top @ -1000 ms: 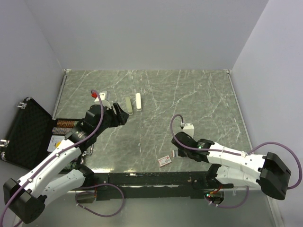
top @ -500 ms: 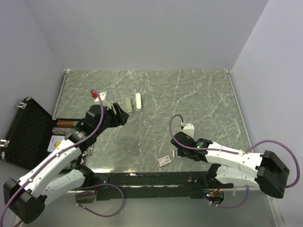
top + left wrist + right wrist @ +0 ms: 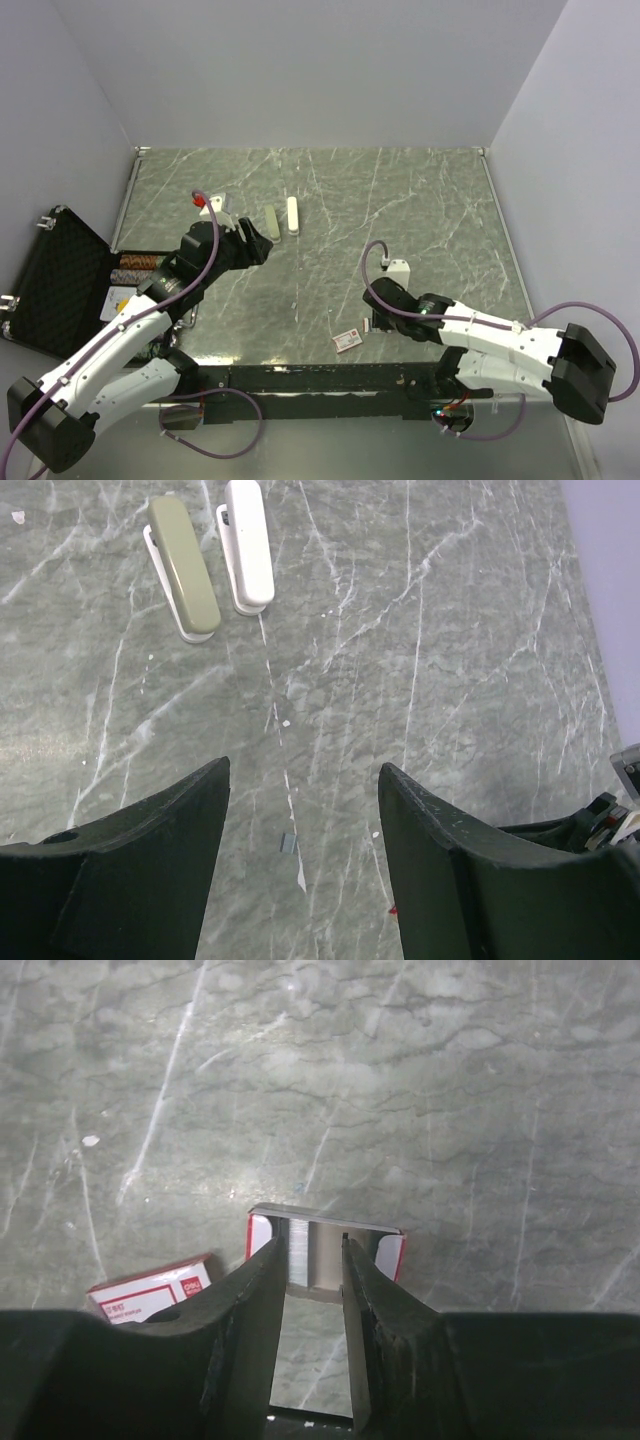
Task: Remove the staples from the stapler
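An olive-green stapler [image 3: 183,570] [image 3: 270,220] lies next to a white one [image 3: 247,542] [image 3: 292,215] at the back of the marble table. My left gripper [image 3: 305,768] [image 3: 260,246] hovers open just in front of them, holding nothing. A silvery strip of staples [image 3: 297,1250] lies in a small open red-and-white tray [image 3: 392,1250] near the front edge. My right gripper [image 3: 312,1243] [image 3: 368,320] sits low over that tray. Its jaws are slightly apart with the tips at the tray's near end, the left fingertip beside the strip, and nothing pinched between them.
A closed red-and-white box [image 3: 150,1288] [image 3: 348,340] lies just left of the tray. A tiny grey chip [image 3: 289,843] rests on the table under my left gripper. An open black case [image 3: 55,285] stands off the table's left edge. Grey walls enclose the table.
My right gripper's jaws have parted a little over the tray, and that arm shifted slightly. The left arm and both staplers have not moved.
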{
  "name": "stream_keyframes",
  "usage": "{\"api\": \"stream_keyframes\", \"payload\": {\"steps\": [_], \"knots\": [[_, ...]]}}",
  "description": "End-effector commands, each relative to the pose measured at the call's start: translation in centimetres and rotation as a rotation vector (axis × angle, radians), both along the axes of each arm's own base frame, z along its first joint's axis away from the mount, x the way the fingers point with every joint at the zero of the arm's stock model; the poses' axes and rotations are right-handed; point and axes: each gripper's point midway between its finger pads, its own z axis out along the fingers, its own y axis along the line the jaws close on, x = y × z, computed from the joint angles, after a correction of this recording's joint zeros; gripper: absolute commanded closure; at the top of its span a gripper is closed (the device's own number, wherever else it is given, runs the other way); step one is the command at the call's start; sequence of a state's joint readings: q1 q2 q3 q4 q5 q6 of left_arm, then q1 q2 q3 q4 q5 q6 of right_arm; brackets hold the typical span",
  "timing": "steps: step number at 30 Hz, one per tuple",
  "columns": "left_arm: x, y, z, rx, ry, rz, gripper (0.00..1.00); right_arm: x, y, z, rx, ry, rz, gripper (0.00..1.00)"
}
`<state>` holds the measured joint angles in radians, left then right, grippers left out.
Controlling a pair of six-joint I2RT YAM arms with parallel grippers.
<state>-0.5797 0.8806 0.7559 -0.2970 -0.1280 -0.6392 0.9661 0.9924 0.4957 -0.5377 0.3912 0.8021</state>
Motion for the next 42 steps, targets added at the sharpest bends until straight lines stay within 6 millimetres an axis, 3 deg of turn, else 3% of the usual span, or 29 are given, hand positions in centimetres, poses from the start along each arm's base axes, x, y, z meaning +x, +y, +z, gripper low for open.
{"api": "stream_keyframes", "payload": {"steps": [1,12,20,24,31,36,42], "knots": [[0.0,-0.3,1.0,-0.018,-0.041,-0.019,0.34,1.0,2.4,2.2,0.069,-0.032,0.059,0.63],[-0.6,0.6,2.1,-0.006,-0.058,-0.002,0.34,1.6,11.7,6.0,0.227,-0.042,0.343,0.58],[-1.5,2.0,3.5,0.012,-0.099,0.017,0.32,1.6,18.5,5.6,0.241,-0.035,0.489,0.52],[-2.0,2.4,3.8,0.021,-0.111,0.013,0.32,2.5,20.7,4.8,0.204,-0.053,0.584,0.45],[-2.5,3.2,4.0,0.018,-0.137,0.032,0.31,3.8,22.0,2.5,0.082,-0.035,0.646,0.41],[-2.8,3.6,4.4,0.008,-0.155,0.046,0.31,4.7,21.8,1.9,0.047,0.031,0.474,0.39],[-2.9,3.5,4.5,0.002,-0.16,0.035,0.3,4.0,20.9,2.0,0.069,0.087,0.3,0.35]]}}
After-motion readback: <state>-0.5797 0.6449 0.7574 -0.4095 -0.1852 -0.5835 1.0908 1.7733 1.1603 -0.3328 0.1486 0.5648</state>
